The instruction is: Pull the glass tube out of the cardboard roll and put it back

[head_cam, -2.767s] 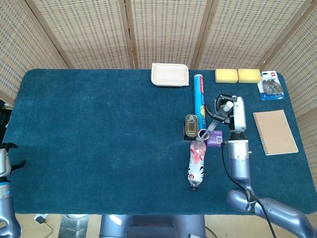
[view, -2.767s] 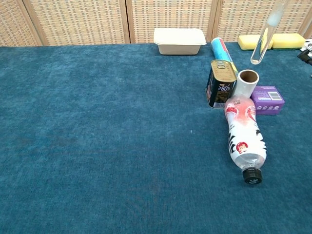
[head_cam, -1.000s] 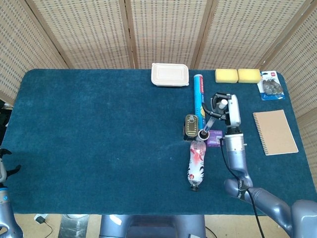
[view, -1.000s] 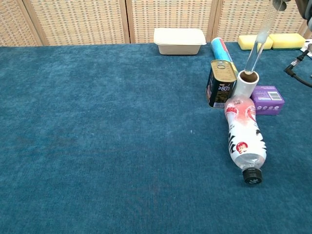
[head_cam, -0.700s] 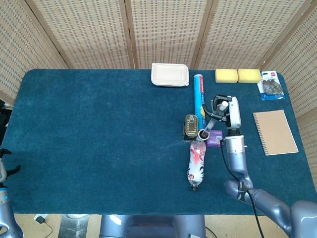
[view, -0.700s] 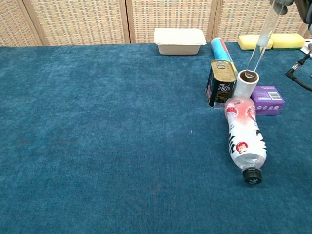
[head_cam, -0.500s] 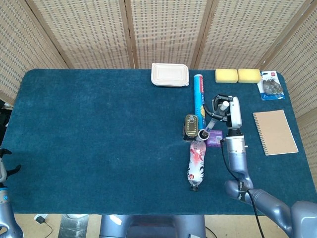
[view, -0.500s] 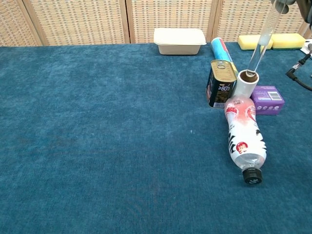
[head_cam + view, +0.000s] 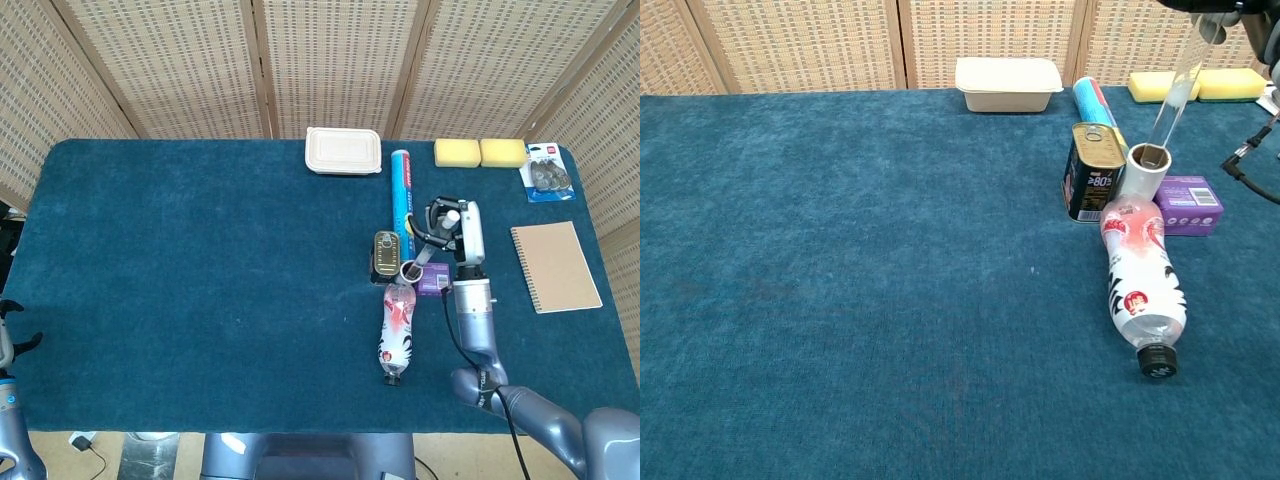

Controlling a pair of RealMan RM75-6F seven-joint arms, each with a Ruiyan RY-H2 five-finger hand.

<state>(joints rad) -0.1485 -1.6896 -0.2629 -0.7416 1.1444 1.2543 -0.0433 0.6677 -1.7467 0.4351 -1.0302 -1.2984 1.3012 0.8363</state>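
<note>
Your right hand [image 9: 452, 226] pinches the top of the tube [image 9: 1177, 88] in its fingers [image 9: 436, 224], holding it tilted with its lower end just inside the mouth of the roll [image 9: 1144, 172]. The roll stands on the tabletop [image 9: 860, 270] between the tin [image 9: 1092, 172] and the purple box [image 9: 1189, 204]. Your left hand [image 9: 8, 330] shows only at the frame's edge, fingers spread and holding nothing.

You've got wide open table [image 9: 200, 260] across the whole left and middle, nothing in your path there. Around the cardboard roll [image 9: 1143, 172] it's tight: the tin can [image 9: 1092, 172] is touching its left side, the purple box [image 9: 1189, 205] sits just right, and the plastic bottle [image 9: 1143, 280] lies against its front. The blue tube [image 9: 402, 195] runs behind. From above, it's open.
</note>
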